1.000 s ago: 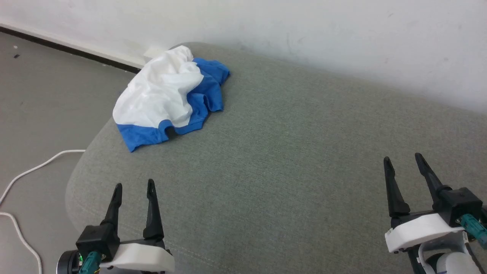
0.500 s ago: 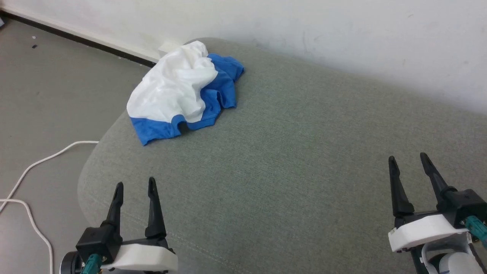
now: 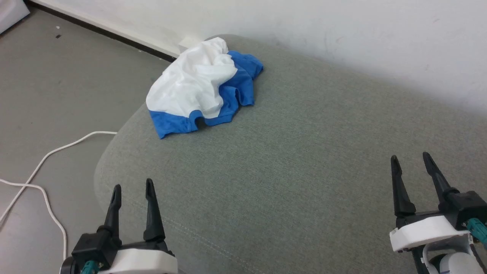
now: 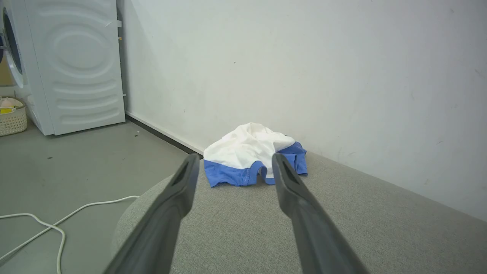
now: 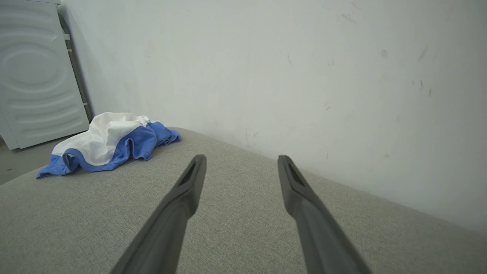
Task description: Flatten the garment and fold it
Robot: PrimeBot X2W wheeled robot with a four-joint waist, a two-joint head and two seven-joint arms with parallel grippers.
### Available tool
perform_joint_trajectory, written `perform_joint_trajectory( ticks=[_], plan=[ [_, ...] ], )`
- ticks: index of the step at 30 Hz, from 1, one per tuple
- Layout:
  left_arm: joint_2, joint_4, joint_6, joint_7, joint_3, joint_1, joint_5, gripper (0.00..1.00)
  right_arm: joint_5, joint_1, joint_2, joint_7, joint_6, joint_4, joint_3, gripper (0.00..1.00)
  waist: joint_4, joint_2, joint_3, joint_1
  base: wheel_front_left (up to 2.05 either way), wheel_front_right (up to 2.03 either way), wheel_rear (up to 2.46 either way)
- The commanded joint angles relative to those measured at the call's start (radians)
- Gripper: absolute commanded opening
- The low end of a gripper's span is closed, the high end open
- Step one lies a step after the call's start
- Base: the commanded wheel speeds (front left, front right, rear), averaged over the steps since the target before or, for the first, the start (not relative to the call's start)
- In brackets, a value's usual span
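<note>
Crumpled garment point(image 3: 198, 82) noted at far-left corner of grey cushion point(image 3: 289, 160). L gripper point(image 3: 133, 183) & R gripper point(image 3: 410, 155) spread, nothing held — approach step judged in hand; fwd reach needed next, blue hem to be pinched

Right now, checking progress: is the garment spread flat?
No, the garment lies bunched in a heap on the grey cushion.
</note>
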Motion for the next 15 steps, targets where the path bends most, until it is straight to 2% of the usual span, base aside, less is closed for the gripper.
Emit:
perform_joint_trajectory(
  ticks=[1, 15],
  plan=[
    [-0.003, -0.004, 0.009, -0.01, -0.003, 0.018, -0.006, 1.0, -0.005, -0.017, 0.004, -0.009, -0.002, 0.003, -0.007, 1.0, 0.01, -0.0001, 0.0, 0.0, 0.0, 0.0, 0.0],
    [-0.003, -0.012, 0.016, -0.032, -0.001, 0.029, -0.036, 1.0, -0.014, -0.019, 0.004, -0.031, -0.002, 0.007, -0.012, 1.0, 0.054, -0.0001, 0.001, 0.0, 0.0, 0.0, 0.0]
  ],
)
